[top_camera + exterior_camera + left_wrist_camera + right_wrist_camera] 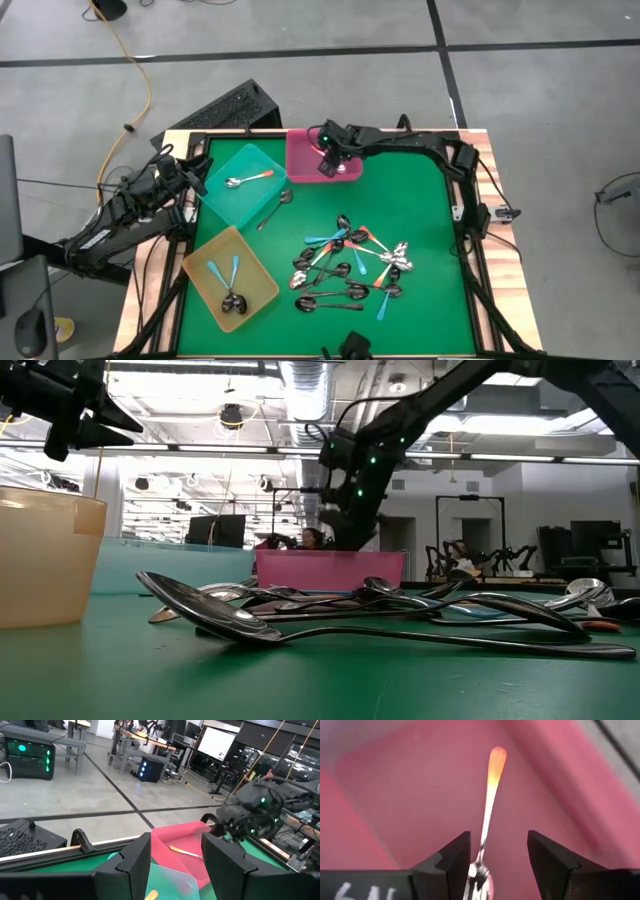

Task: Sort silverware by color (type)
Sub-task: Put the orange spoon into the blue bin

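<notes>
Orange at its handle tip, a spoon [490, 795] lies on the floor of the pink tray [300, 165], its shiny bowl down between the fingers of the right gripper [328, 166]. Those fingers stand apart on either side of the bowl; they appear to have let go of it, though the wrist view is too close to be sure of a gap. In the high view the right gripper hangs over the pink tray at the back of the green mat [420, 230].

Beside it, the teal tray [225, 195] holds one orange-handled spoon [248, 179], and a dark spoon [274, 209] lies on the mat just off its corner. Nearer the front, the yellow tray [205, 270] holds two blue-handled spoons [226, 272].

Most of the silverware remains as a tangled pile [350, 265] of blue, orange and dark spoons in the middle of the mat.

Off the table's left edge, the left gripper [190, 180] waits with its fingers part open and empty.
</notes>
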